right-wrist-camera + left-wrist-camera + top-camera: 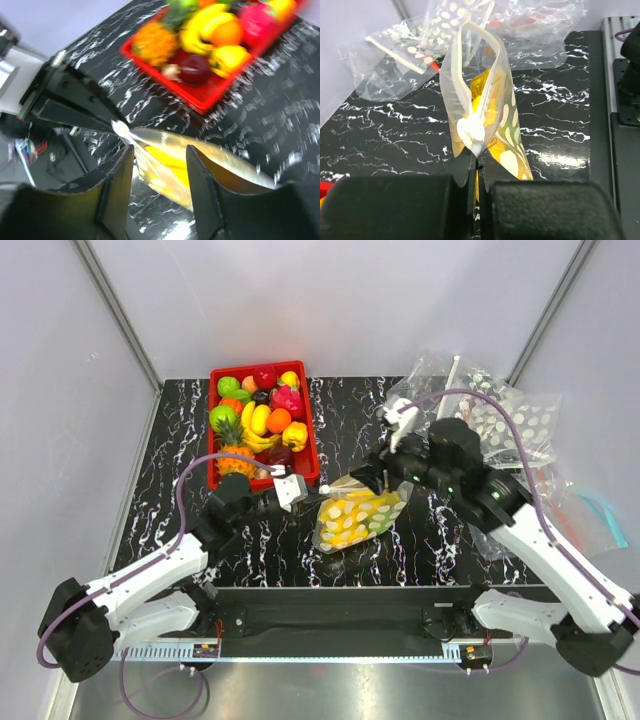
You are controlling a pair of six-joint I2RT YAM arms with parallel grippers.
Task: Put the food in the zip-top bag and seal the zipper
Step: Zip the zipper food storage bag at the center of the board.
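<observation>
The dotted zip-top bag [355, 515] lies at the table's middle with yellow fruit inside [487, 95]. My left gripper [312, 492] is shut on the bag's left corner, just below the bunched white end of the zipper [470, 131]. The mouth gapes open above it, and the white strip loops upward [470, 40]. My right gripper [386, 476] is open. In the right wrist view its fingers [117, 185] stand on either side of the bag [210, 155], near the left gripper [75, 105]. A green apple [222, 417] and bananas [258, 432] lie in the red tray [313, 455].
The red tray at the back left holds several toy fruits, including the orange pineapple [233, 457]. Spare crinkly bags [500, 415] are piled at the back right, and a plain clear bag with a blue edge [592, 512] lies at the right.
</observation>
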